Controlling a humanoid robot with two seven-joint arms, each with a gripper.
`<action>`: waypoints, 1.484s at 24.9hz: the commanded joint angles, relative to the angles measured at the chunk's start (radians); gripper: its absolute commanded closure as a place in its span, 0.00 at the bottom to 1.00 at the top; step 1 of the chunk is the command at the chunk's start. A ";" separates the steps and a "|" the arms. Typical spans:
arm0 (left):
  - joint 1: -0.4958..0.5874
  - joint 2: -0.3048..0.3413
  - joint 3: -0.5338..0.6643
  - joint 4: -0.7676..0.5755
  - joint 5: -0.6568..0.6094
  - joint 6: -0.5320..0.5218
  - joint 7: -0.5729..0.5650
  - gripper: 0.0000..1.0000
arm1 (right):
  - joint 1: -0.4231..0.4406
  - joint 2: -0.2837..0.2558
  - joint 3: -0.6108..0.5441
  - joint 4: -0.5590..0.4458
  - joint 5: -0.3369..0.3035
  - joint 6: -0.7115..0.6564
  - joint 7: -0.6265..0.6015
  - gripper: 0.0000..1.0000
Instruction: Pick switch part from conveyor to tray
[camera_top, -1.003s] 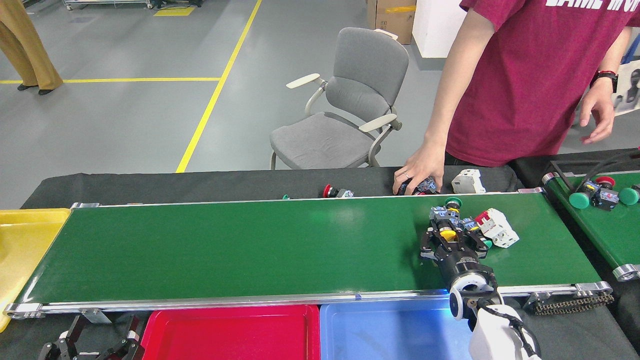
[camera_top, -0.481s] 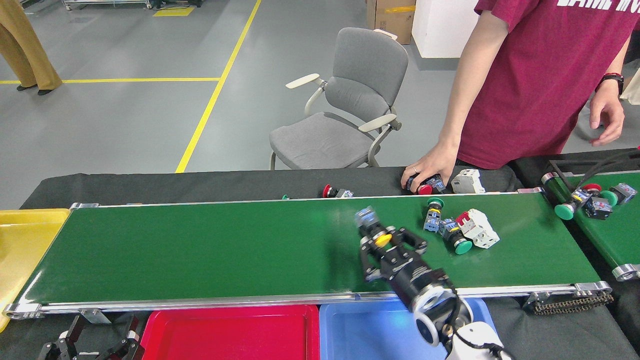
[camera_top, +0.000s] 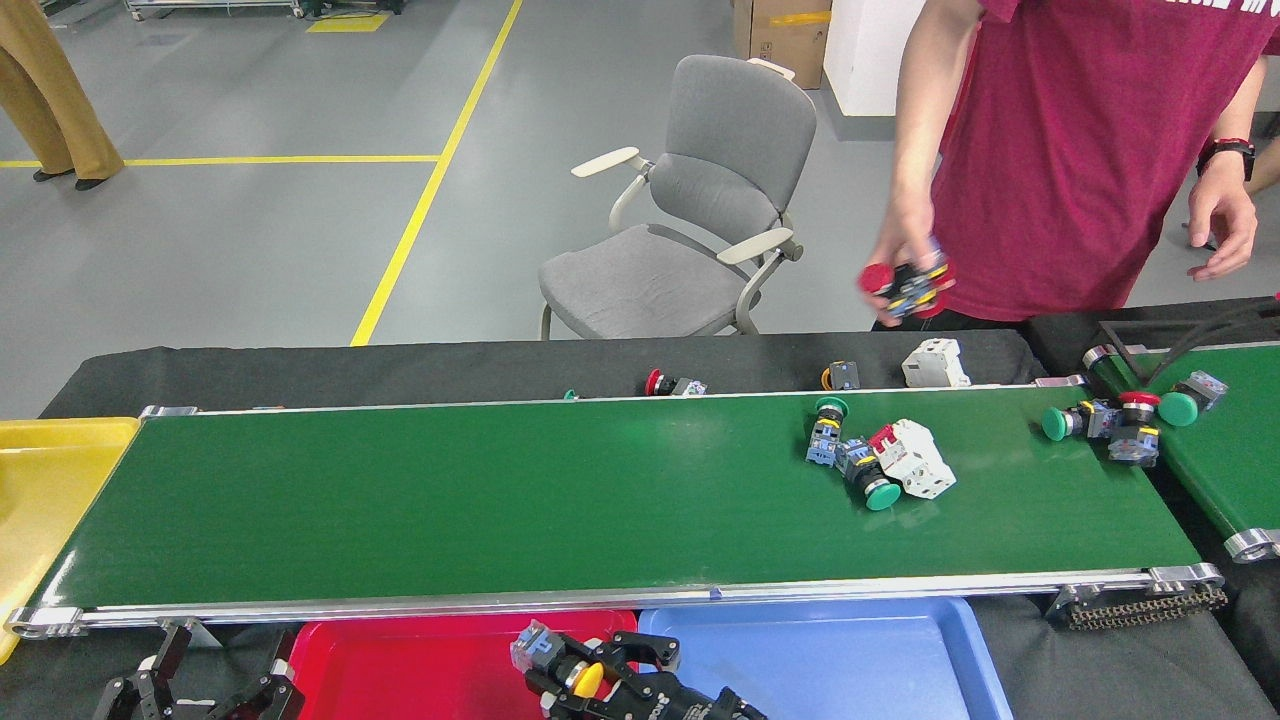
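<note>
right gripper (camera_top: 590, 668): low in the head view, over the red tray (camera_top: 440, 665); fingers closed on a yellow-button switch (camera_top: 585, 678), clear/blue contact block sticking out up-left past the fingertips.
left gripper (camera_top: 195, 695): bottom-left corner, below the belt rail; black fingers look spread with nothing between them.
held switch: off the conveyor (camera_top: 500, 500), above the red tray near its right side, close to the wall shared with the blue tray (camera_top: 840, 660). Whether it touches the tray floor I can't tell. Judgement: the release step is in hand.
other trays: yellow tray (camera_top: 50, 490) at the left end of the belt.
on the belt: cluster toward the right end — two green-button switches (camera_top: 845, 455) touching a white breaker block (camera_top: 915, 460). More switches (camera_top: 1125, 420) sit where the second green belt (camera_top: 1220, 450) meets the main one.
off the belt: red-button switch (camera_top: 672, 383) and white block (camera_top: 935, 362) on the black cloth behind the far rail.
person: red-shirted, behind the belt; hand (camera_top: 905, 255) holds a red-button switch in the air.
handling (judgement): small rigid plastic, light. Round button head will roll. Smooth housing could slip in hard fingers. Contact block may unclip if squeezed at the joint.
where to grip (judgement): across the square body just behind the button collar, flat faces against the fingers, not on the dome.
writing: white letters on the shirt cut off at the frame top, unreadable. No labels on the parts legible at this size.
</note>
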 joint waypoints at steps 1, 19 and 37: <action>-0.006 0.012 0.001 -0.013 -0.001 -0.002 0.007 0.00 | -0.008 0.005 -0.005 -0.034 -0.004 0.009 0.008 0.02; 0.003 0.009 0.001 -0.019 -0.001 0.001 0.007 0.00 | 0.084 -0.142 -0.422 -0.182 0.002 0.376 -0.039 0.04; -0.030 0.008 -0.079 -0.053 -0.004 0.006 -0.002 0.00 | 0.296 -0.191 -0.551 -0.243 -0.009 0.371 -0.255 0.02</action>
